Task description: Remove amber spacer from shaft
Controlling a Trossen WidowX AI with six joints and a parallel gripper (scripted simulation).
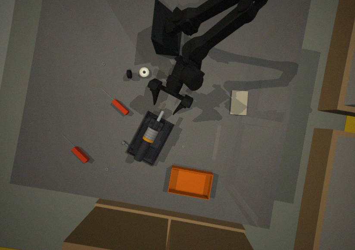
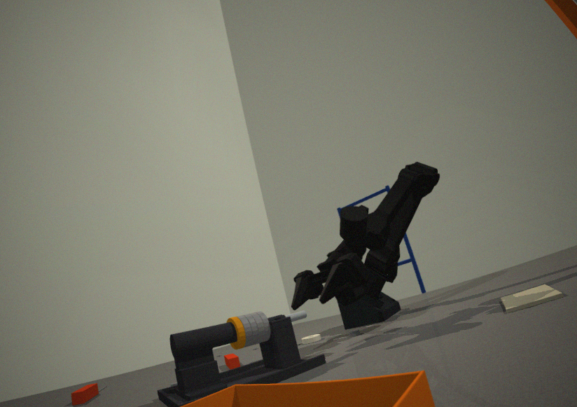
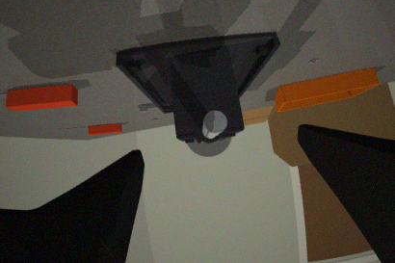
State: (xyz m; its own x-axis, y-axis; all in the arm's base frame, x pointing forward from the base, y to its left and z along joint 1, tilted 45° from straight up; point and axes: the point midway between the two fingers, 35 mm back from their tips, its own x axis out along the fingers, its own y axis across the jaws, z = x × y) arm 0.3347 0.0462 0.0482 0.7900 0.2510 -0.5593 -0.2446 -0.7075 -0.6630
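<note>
The big dark housing block (image 1: 141,150) (image 2: 200,340) stands at one end of a dark base plate (image 1: 163,147) (image 2: 309,363). The amber spacer (image 1: 147,139) (image 2: 237,333) sits beside it, with several grey spacers (image 1: 151,133) (image 2: 256,328) next to it in a row. The silver shaft (image 1: 160,115) (image 2: 297,316) (image 3: 215,121) sticks out of the smaller support block (image 2: 281,342) (image 3: 207,96) at the other end. My gripper (image 1: 164,109) (image 2: 307,303) (image 3: 223,145) is wide open and empty, just off the shaft's free end and above it. No spacer lies on the table in view.
An orange bin (image 1: 190,182) (image 2: 325,393) (image 3: 328,89) stands near the housing end. Two red-handled tools (image 1: 119,107) (image 1: 80,154) lie to the left in the top view. A white ring (image 1: 144,72), a black ring (image 1: 129,73) and a cream block (image 1: 239,103) (image 2: 531,297) lie nearer the arm.
</note>
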